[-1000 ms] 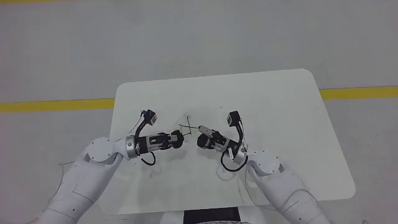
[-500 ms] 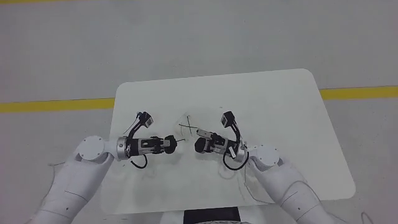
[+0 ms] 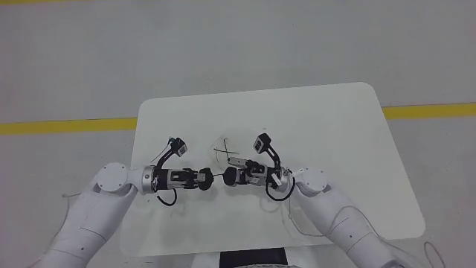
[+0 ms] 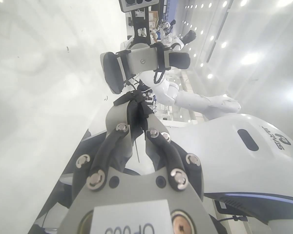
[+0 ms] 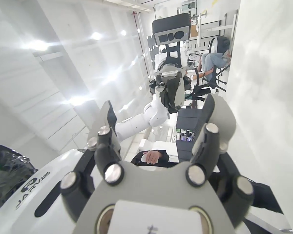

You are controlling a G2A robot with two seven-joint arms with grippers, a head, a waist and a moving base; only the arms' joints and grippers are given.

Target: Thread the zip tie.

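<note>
Thin black plastic zip tie [image 4: 137,151]; plain white rounded table [image 3: 335,119]; smooth grey floor [image 3: 223,37] w/ 2 yellow stripes [image 3: 67,125].

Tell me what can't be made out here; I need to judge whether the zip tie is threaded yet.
End of the zip tie: left wrist view, hidden between the black pads of the shut left end effector.
Gap between that and the open right end effector: top view, too small to show any threading.
Loose ties on the table: top view, too small to count.
</note>
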